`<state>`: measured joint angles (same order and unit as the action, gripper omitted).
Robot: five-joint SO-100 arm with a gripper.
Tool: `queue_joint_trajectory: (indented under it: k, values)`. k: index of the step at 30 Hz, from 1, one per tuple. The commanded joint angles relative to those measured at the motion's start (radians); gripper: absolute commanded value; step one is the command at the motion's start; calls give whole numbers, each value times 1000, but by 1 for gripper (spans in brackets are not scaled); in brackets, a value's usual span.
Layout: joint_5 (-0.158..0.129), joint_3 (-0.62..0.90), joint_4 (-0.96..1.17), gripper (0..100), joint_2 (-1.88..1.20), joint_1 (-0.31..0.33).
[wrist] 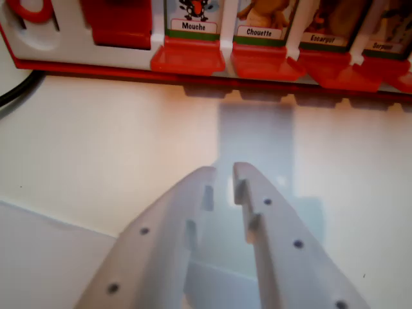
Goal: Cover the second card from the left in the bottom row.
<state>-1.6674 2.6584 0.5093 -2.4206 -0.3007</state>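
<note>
A red and white game board (pixel 84 66) runs along the top of the wrist view. In its near row I see a raised red flap (pixel 119 22) covering one slot. To the right of it stand uncovered cards labelled Mouche (pixel 193 19), Chouette (pixel 267 22), Escargot (pixel 331 26) and Serpent (pixel 389 32). A red flap lies flat in front of each, such as the one under Mouche (pixel 188 59). My white gripper (pixel 223 170) hovers over the table well short of the board, roughly below the gap between Mouche and Chouette. Its tips are nearly together with nothing between them.
A black cable (pixel 16 93) curves off the left edge beside the board. A red ring shape (pixel 29 9) sits at the board's near left corner. The gripper's shadow (pixel 257 129) falls on the white table between me and the board.
</note>
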Motion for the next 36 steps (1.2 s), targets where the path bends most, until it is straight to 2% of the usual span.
queue_joint_trajectory:
  k: [1,16,27,36]
  values:
    - [-11,-21,-112,3,72,-5]
    - [-9,-35,-319,3,288,-48]
    - [-18,-104,-442,3,456,-46]
    - [3,-175,-506,3,535,-61]
